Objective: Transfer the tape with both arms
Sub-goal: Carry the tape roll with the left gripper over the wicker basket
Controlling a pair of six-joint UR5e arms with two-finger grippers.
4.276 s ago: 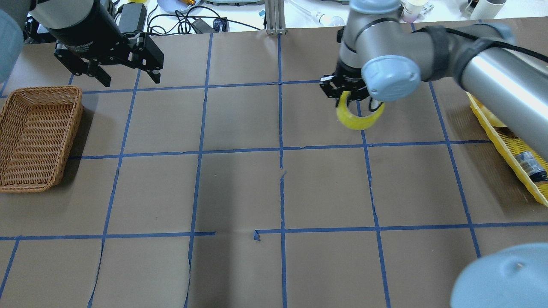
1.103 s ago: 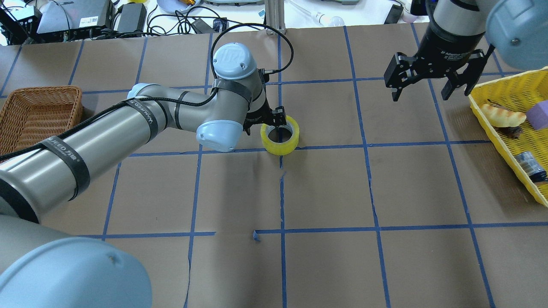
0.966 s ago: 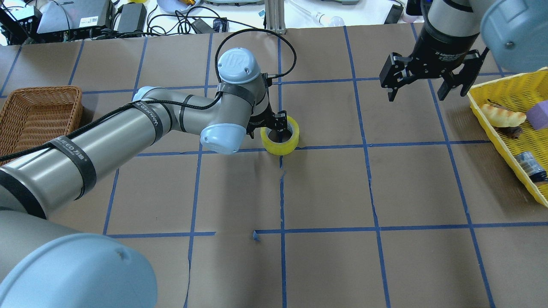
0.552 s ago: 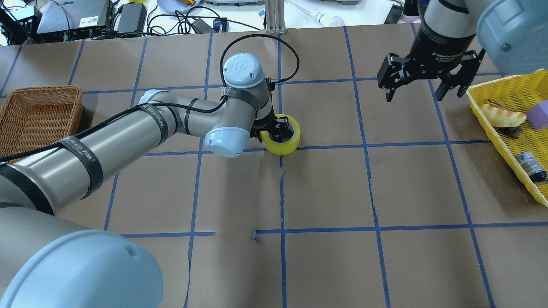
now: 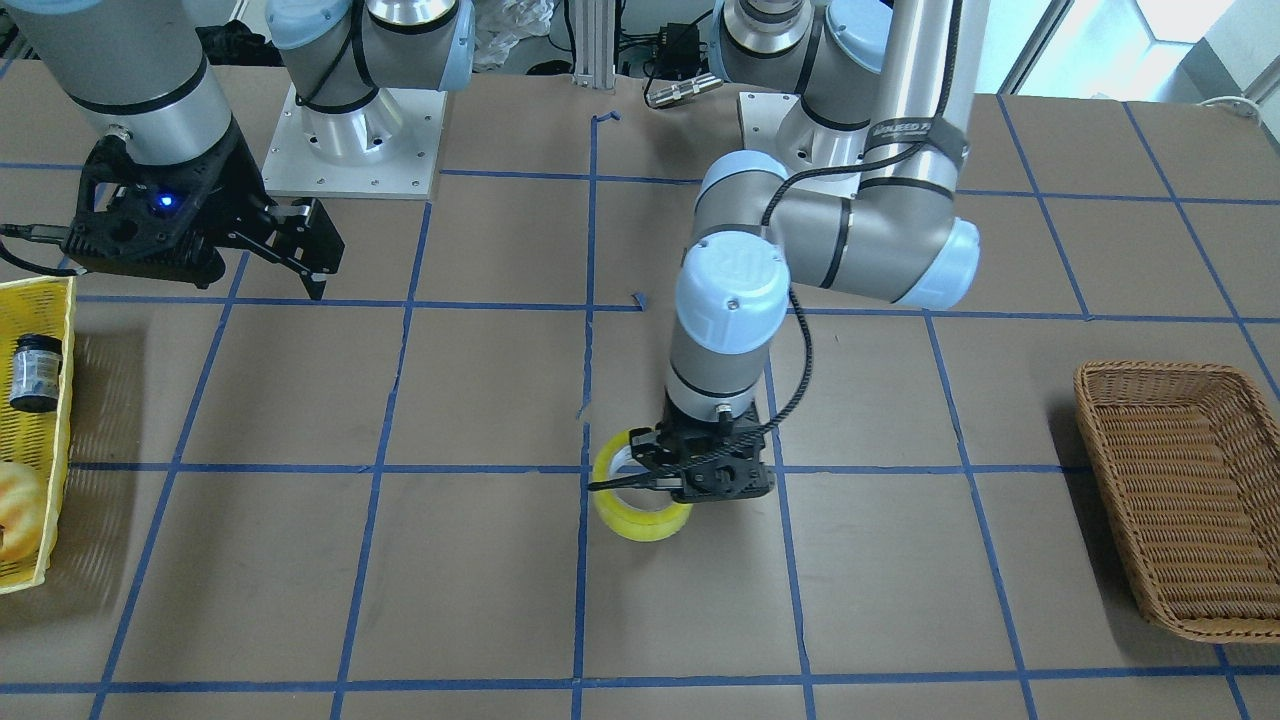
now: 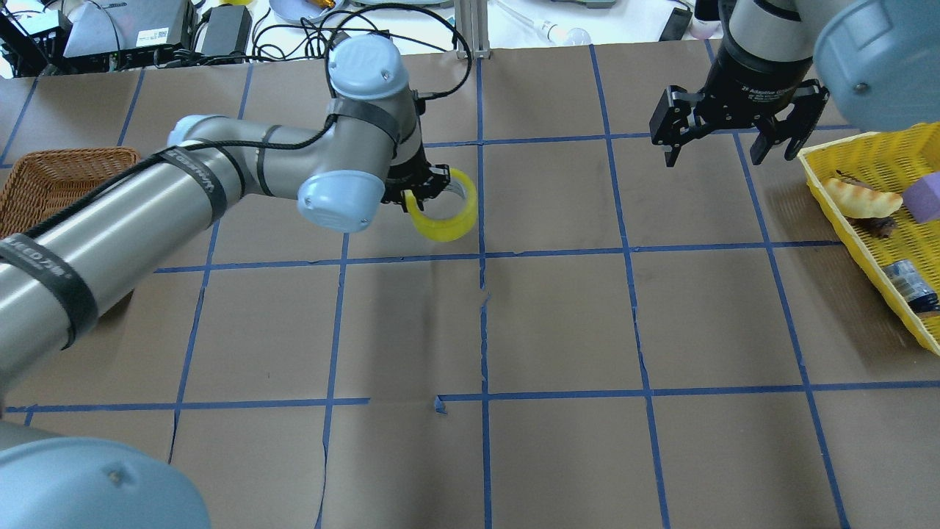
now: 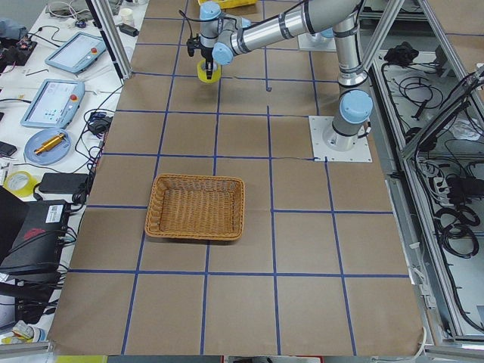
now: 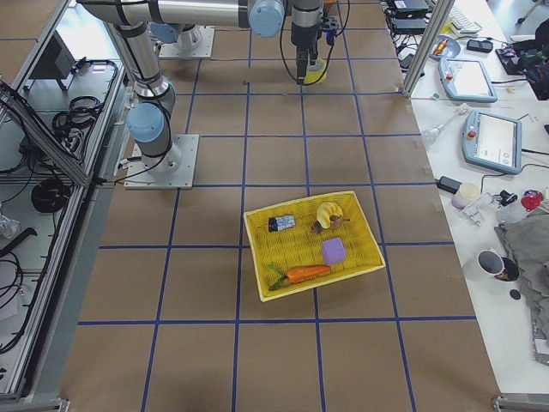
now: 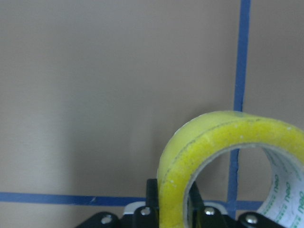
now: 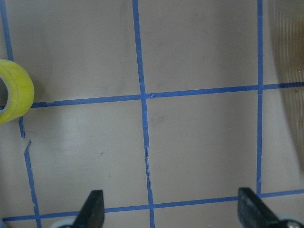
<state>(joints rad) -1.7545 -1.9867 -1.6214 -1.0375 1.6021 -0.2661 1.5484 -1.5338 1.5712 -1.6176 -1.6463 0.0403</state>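
Observation:
The yellow tape roll (image 6: pixel 443 220) is gripped by its rim in my left gripper (image 6: pixel 424 194), which is shut on it and holds it tilted a little above the brown table, just left of the centre blue line. It also shows in the front view (image 5: pixel 640 510) under the left gripper (image 5: pixel 700 478), and close up in the left wrist view (image 9: pixel 213 142). My right gripper (image 6: pixel 727 153) is open and empty at the far right, beside the yellow tray. Its wrist view shows its fingertips (image 10: pixel 92 209) spread wide and the tape (image 10: pixel 16 90) at the left edge.
A wicker basket (image 6: pixel 51 184) stands at the table's left edge. A yellow tray (image 6: pixel 866 150) at the right holds a dark jar (image 6: pixel 910 286), a banana-like piece and a purple block. Cables and devices lie beyond the far edge.
Earlier my right gripper held the tape. Since then my left gripper has shut on it, lifted it off the table and moved it left. The right gripper has opened and moved up and away.

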